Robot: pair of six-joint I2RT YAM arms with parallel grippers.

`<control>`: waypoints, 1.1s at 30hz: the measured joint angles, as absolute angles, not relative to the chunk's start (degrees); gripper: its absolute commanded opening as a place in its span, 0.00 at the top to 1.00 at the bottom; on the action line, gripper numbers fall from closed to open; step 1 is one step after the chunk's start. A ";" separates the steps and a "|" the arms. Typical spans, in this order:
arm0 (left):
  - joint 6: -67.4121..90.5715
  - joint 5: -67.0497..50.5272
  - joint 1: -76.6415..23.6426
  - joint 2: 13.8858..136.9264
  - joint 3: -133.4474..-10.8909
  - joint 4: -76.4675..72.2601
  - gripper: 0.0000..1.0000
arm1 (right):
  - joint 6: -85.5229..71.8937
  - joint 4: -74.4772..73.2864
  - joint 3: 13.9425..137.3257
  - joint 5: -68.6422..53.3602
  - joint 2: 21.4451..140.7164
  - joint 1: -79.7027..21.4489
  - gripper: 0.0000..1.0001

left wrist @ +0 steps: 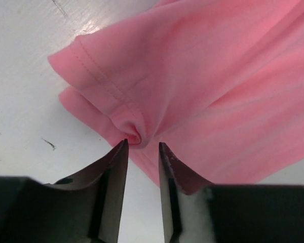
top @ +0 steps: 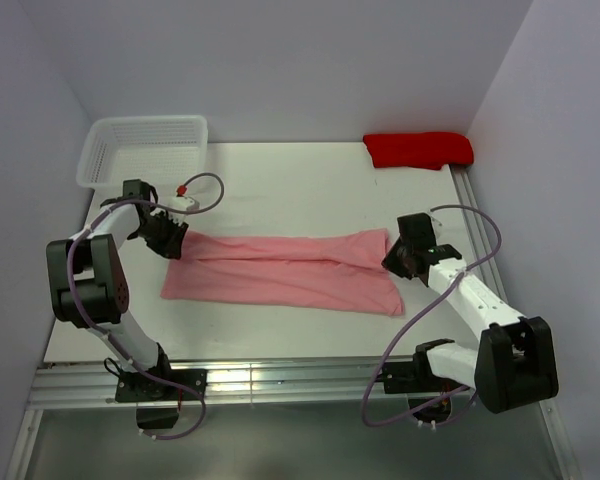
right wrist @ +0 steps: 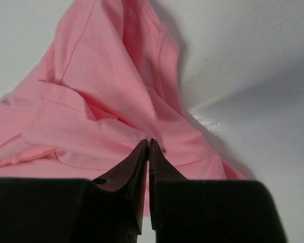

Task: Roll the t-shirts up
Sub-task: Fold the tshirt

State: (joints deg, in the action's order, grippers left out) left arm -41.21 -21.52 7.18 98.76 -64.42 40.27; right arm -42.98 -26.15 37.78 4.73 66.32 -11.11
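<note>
Now, at centre-left, we see the left gripper (left wrist: 142, 144) with jaws slightly spread, the puckered hem of the t-shirt (top: 280, 272) right at their tips. The shirt lies folded mid-table (top: 310, 190); at right, the right gripper (right wrist: 148, 143) pinches its other end.

- the t-shirt (top: 285, 270) lies flat across the middle of the surface (top: 300, 190), running left to right in the frame.
- a basket (top: 145, 150) stands at the upper left of the frame, behind the t-shirt's left end.
- a folded cloth (top: 418, 150) lies at the upper right, well apart from the t-shirt.
- the left fingers (left wrist: 116, 177) are at the t-shirt's left end, the right fingers (right wrist: 134, 172) at its right end.
</note>
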 measured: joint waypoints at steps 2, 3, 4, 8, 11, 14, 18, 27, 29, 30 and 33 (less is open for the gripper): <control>-41.17 -21.56 7.22 98.17 -64.34 40.23 0.60 | -43.18 -25.89 37.23 4.62 66.22 -11.11 0.76; -41.15 -21.61 7.33 97.73 -64.31 40.21 0.57 | -43.24 -25.76 36.86 4.54 66.02 -11.11 0.73; -41.17 -21.63 7.42 97.27 -64.34 40.18 0.56 | -43.42 -25.76 36.64 4.49 65.82 -11.11 0.70; -41.12 -22.13 7.94 95.42 -64.42 40.38 0.56 | -43.48 -25.78 36.10 4.49 64.51 -11.11 0.62; -40.77 -22.65 8.29 94.78 -65.43 40.91 0.59 | -43.53 -25.80 36.10 4.49 63.05 -11.11 0.60; -39.75 -22.94 8.40 94.76 -67.00 41.30 0.64 | -43.59 -25.80 36.12 4.49 61.49 -11.11 0.59; -38.35 -23.77 8.43 94.91 -69.52 41.74 0.64 | -43.29 -26.37 38.61 4.43 63.79 -11.11 0.59; -36.32 -24.60 8.43 96.86 -71.90 42.96 0.64 | -40.60 -25.67 49.43 4.38 79.18 -11.11 0.58; -36.18 -24.60 8.43 97.08 -72.16 43.40 0.64 | -40.27 -25.71 49.58 4.10 80.64 -11.14 0.56; -36.18 -24.60 8.43 97.12 -72.34 43.66 0.64 | -40.05 -25.82 49.58 4.01 80.97 -11.14 0.56; -36.18 -24.60 8.43 97.14 -72.51 44.10 0.65 | -39.44 -25.78 49.58 3.81 81.69 -11.27 0.56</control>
